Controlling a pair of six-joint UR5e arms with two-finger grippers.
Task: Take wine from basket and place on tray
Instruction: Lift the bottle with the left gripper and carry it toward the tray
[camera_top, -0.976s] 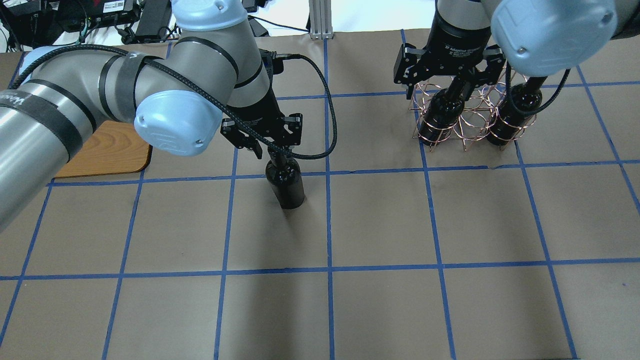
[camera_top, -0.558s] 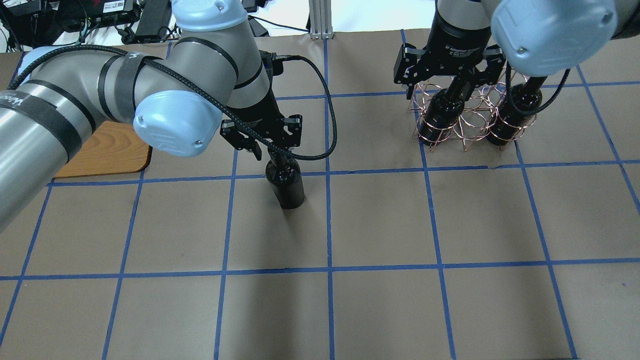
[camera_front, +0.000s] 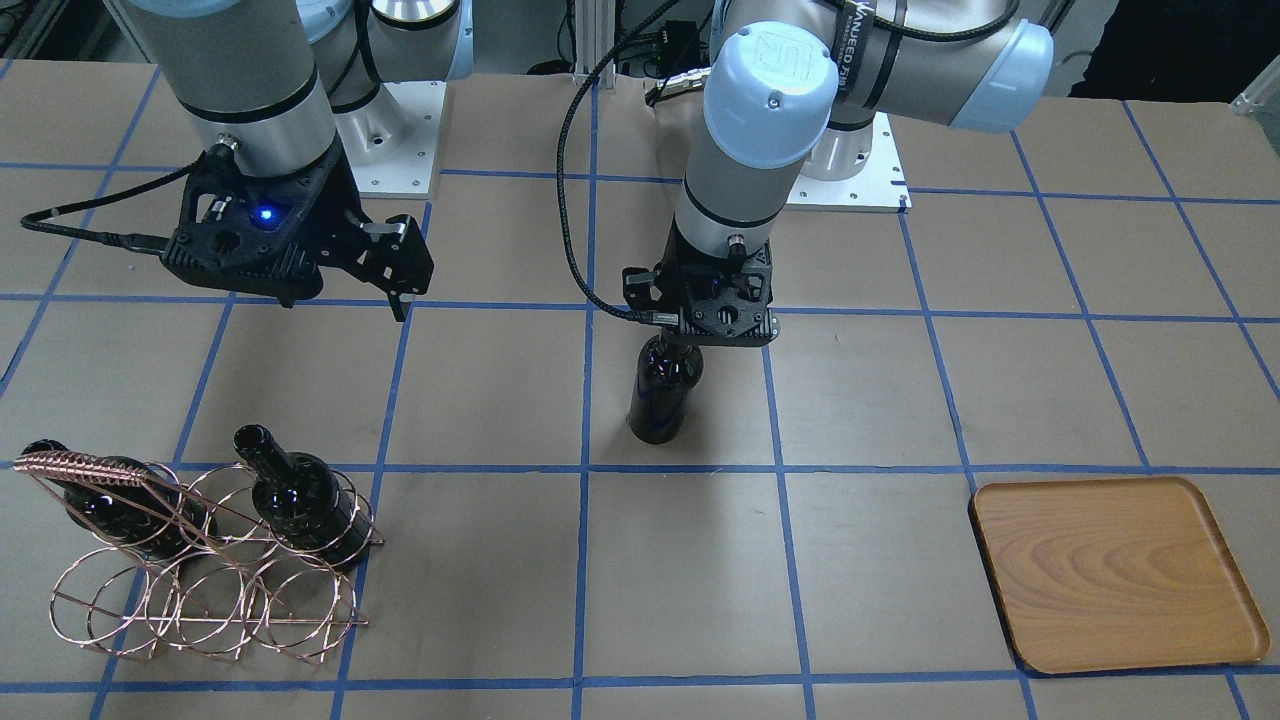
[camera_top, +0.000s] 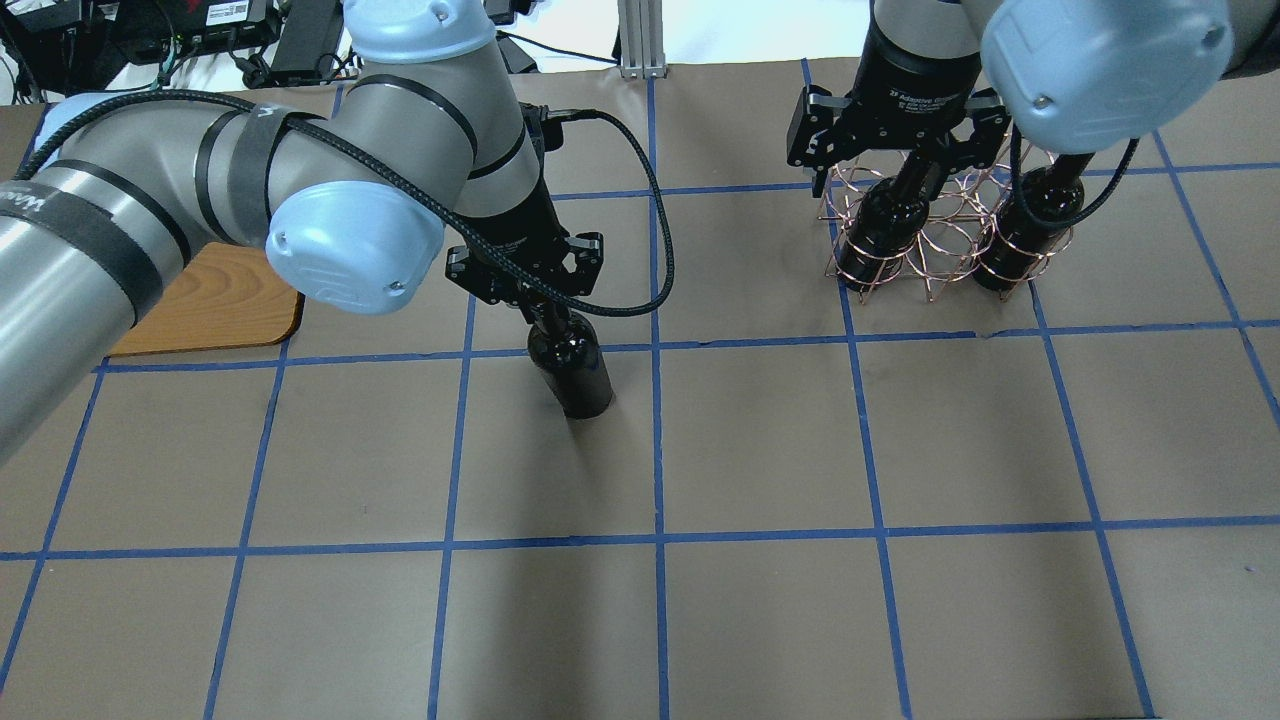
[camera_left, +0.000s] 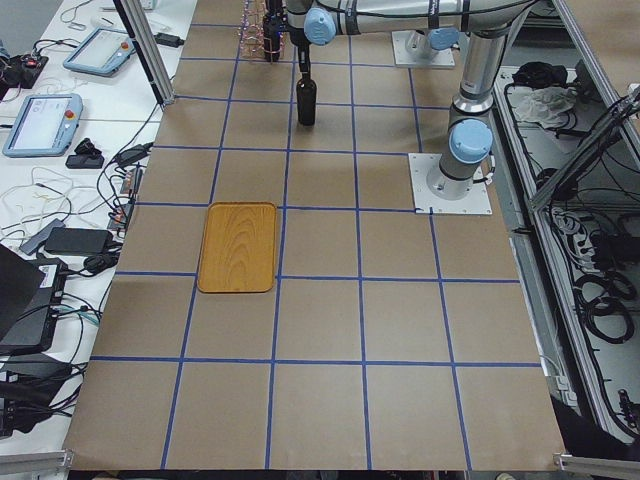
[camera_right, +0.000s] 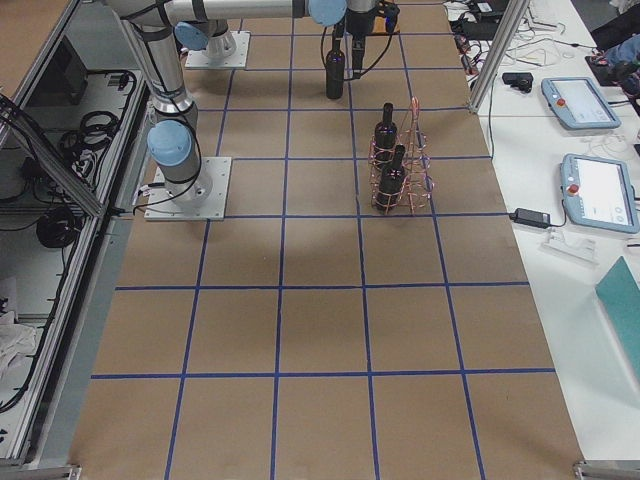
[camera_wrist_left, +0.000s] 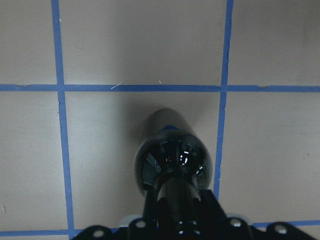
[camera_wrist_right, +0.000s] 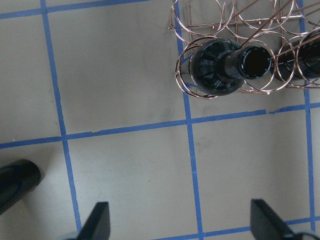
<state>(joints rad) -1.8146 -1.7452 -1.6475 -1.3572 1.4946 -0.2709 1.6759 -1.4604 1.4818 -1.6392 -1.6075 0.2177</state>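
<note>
Item 1, left jaws (camera_top: 541, 300): closed on the short neck of the wine bottle (camera_top: 572, 365), which the left wrist view shows pinched just above the shoulder. Item 2, the wine bottle itself: upright near the middle of the tabletop (camera_top: 760, 620), out of the wire basket (camera_top: 945, 232) and well apart from the wooden tray (camera_front: 1110, 570); I cannot tell whether its base rests on the paper or sits just off it. Item 3, right jaws (camera_wrist_right: 182, 222): spread wide, holding nothing, hanging above bare tabletop beside the basket, where a second wine bottle (camera_front: 298, 497) and a third wine bottle (camera_front: 115, 508) sit in their loops. Step in hand, as I judge it: carrying the bottle across to the tray. Handling notes: the glass is glossy and I hold only the neck, so I keep the squeeze firm and the bottle vertical, as any tilt would let the heavy body swing or slip. I lift it clear of the tabletop before travelling sideways, come over the tray's low rim rather than into it, set the base flat on the wood, and part the jaws only once it stands.
</note>
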